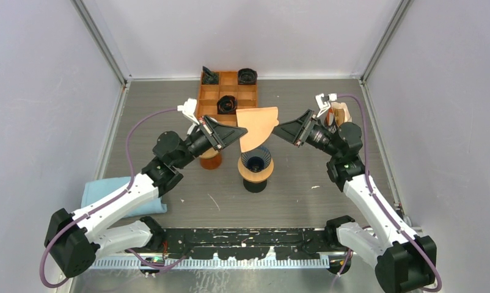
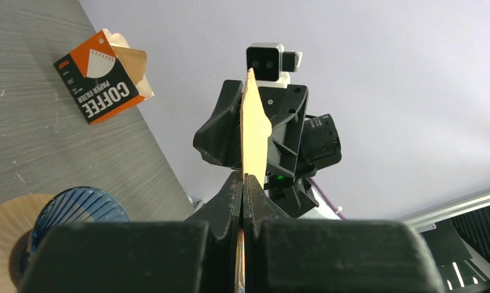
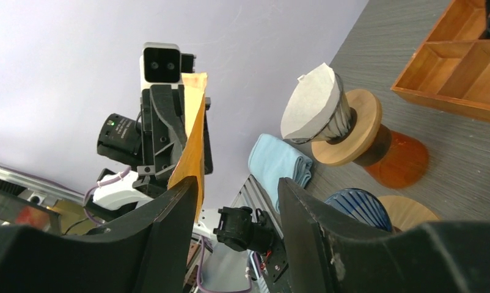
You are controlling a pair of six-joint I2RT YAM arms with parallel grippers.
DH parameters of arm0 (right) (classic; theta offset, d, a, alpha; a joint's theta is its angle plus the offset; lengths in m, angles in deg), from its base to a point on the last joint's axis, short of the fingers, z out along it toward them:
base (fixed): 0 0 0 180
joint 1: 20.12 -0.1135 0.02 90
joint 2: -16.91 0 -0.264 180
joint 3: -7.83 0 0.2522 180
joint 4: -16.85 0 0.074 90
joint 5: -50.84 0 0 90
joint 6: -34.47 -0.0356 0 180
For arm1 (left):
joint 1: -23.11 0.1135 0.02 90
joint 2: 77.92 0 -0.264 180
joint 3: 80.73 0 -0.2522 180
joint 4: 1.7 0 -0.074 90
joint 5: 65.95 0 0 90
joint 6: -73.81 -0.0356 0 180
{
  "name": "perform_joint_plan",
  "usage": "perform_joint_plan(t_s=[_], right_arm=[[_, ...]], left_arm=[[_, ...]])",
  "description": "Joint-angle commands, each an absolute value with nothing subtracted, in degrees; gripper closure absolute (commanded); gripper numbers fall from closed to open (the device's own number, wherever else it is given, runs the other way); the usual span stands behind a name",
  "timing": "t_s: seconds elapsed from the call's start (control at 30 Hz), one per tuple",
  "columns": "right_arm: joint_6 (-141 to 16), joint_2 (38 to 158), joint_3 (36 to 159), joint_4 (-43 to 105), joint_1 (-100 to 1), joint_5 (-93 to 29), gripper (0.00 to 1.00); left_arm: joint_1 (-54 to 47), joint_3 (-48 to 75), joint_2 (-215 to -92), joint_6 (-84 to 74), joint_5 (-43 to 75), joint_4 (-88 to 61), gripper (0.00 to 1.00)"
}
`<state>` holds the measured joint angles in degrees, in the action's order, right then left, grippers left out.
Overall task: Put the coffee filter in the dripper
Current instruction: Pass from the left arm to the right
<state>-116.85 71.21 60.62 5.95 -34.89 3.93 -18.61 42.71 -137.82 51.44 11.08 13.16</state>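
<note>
Filter position: coffee filter (image 1: 259,122) is in the air, a flat brown fan held upright, with its lower tip above the blue dripper (image 1: 256,159) and apart from it.
Left gripper: left gripper (image 1: 245,132) is closed tight on the filter's left edge; the left wrist view shows the paper edge-on, pinched between the two fingers.
Right gripper: right gripper (image 1: 279,130) has its jaws about half apart and holds nothing. Its tips sit at the filter's right edge. In the right wrist view the paper runs along one finger (image 3: 169,213), and I cannot tell whether they touch.
Dripper: stands on its wooden ring near the table's middle, between the two arms, with its ribbed cone bare and no paper inside.
Done so far: the filter is out of the coffee filter box (image 2: 102,76), lifted, and brought over the target.
Left to do: judging from the flat paper, it needs spreading into a cone, probably by the right gripper taking the free layer. Then it must be lowered point first into the cone and let go.
Stage: roughly halfway, at the opening step.
Nearby: a second dripper (image 3: 343,125) with white paper already in it stands to the left, and a wooden tray (image 1: 228,91) lies behind.
</note>
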Motion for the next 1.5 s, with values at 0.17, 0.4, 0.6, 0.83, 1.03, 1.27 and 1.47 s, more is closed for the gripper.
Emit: perform_joint_plan(t_s=[0.17,0.4,0.6,0.83,1.03,1.27,1.47], right_arm=[[-119.5,69.3,59.7,-3.8,-38.7,1.3,0.48],[-119.4,70.2,59.4,-5.0,-41.3,-1.9,0.55],[-119.5,71.4,59.2,-6.8,-43.6,-3.2,0.61],[-118.5,71.5,58.9,-6.6,-44.5,-4.5,0.76],[-115.3,70.6,60.1,-1.8,-44.5,-5.4,0.92],[-109.7,68.5,63.8,8.2,-44.5,-7.7,0.99],[-101.7,67.1,69.9,24.4,-44.6,-12.2,0.99]], left_arm=[[-20.6,44.0,-138.6,52.8,15.9,22.3,1.00],[-22.5,45.8,-139.0,53.2,18.8,26.4,1.00],[-23.4,47.2,-139.9,54.0,20.1,29.9,1.00],[-24.3,49.0,-140.0,54.7,21.9,33.2,1.00],[-24.4,50.8,-138.5,54.5,23.4,33.2,0.90],[-24.4,52.3,-135.4,53.0,25.1,28.8,0.61],[-24.4,50.9,-130.0,48.3,27.5,17.5,0.32]])
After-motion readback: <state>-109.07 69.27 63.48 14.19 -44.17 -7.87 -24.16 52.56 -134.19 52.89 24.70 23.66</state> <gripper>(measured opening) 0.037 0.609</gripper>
